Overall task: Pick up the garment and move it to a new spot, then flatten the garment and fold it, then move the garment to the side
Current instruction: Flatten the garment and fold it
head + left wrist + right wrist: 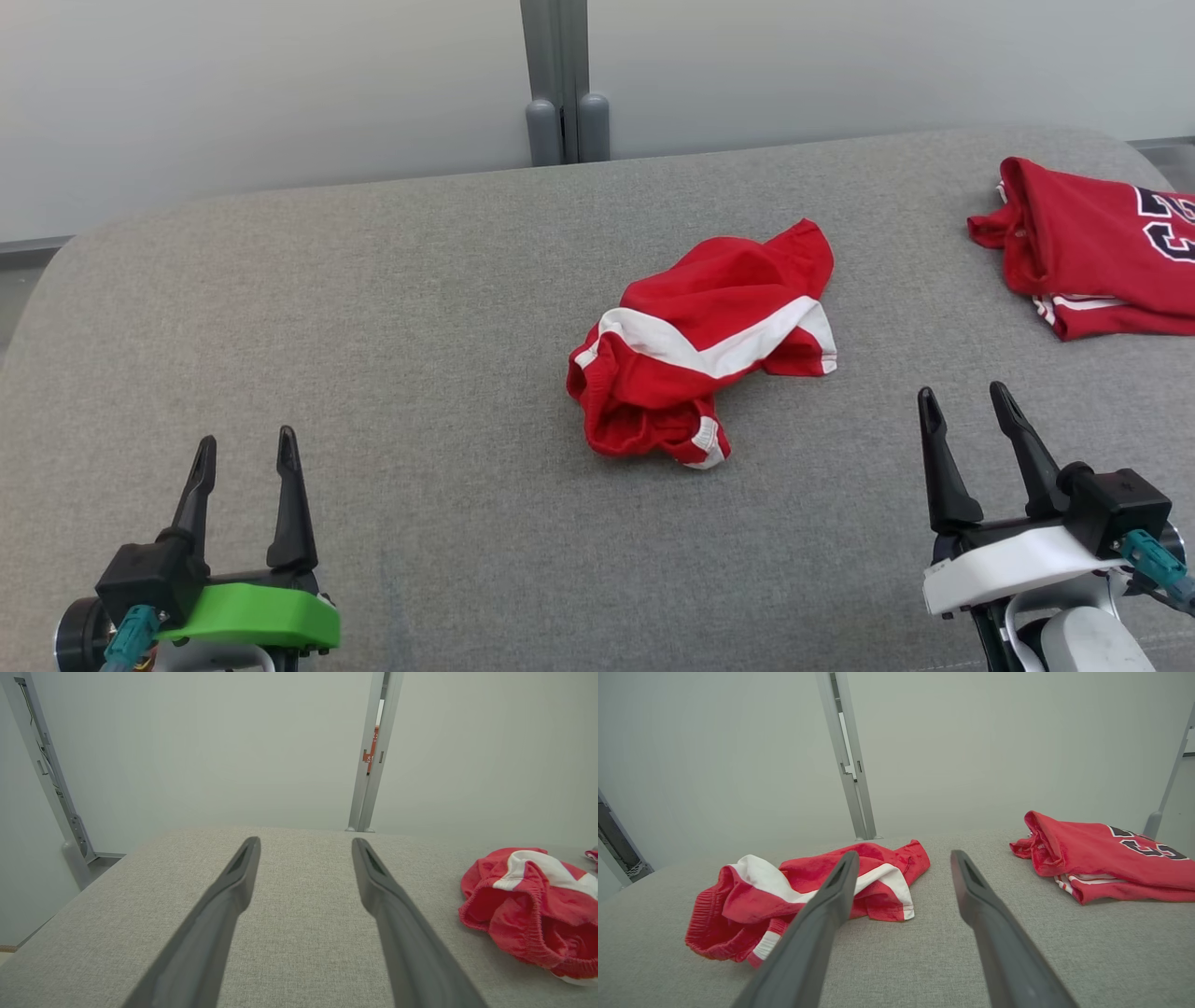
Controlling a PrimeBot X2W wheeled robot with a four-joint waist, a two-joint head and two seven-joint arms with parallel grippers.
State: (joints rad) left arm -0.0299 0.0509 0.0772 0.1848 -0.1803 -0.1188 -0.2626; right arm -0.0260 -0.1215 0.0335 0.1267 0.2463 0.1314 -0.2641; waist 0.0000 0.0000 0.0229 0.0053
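Though the red jersey at the far right of the grey cushioned surface bears dark, white-edged numerals, they run off the edge of the head view and cannot be read for certain. The crumpled red garment with a white stripe lies near the middle of the surface, apart from the jersey. The left gripper and right gripper both stand with fingers spread wide, holding and touching nothing.
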